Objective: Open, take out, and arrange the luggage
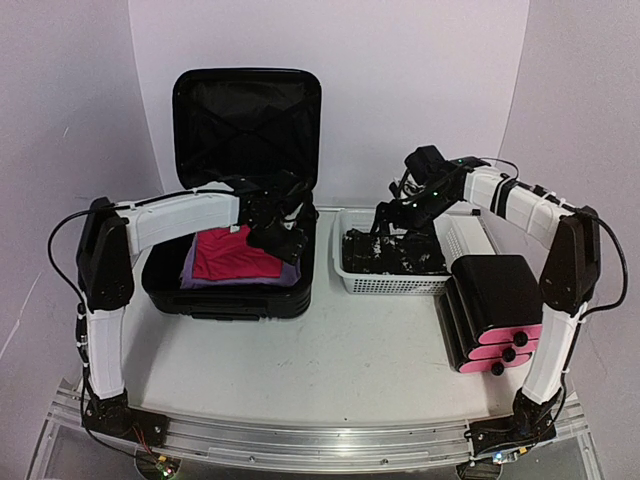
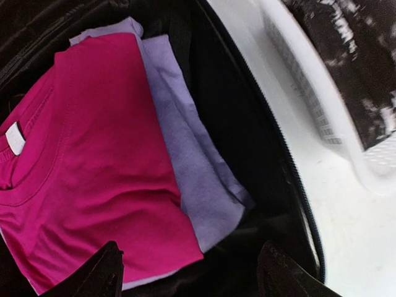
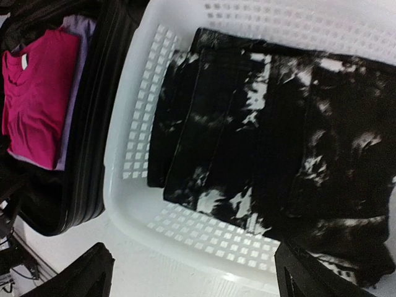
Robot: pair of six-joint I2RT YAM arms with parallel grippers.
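Now: left pincer (image 2: 193, 275) open, empty, over pink shirt (image 2: 80, 154) in luggage (image 1: 245, 120); right pincer (image 3: 195, 278) wide, empty, above black garment (image 3: 278, 136) in white basket (image 3: 142, 124).

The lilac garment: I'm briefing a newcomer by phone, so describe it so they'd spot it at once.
Find the big black luggage standing open on the left side of the table. In its lower half, the lilac garment is the bottom folded layer, peeping out at the edges. It is pale purple, unlike the magenta T-shirt lying on it.
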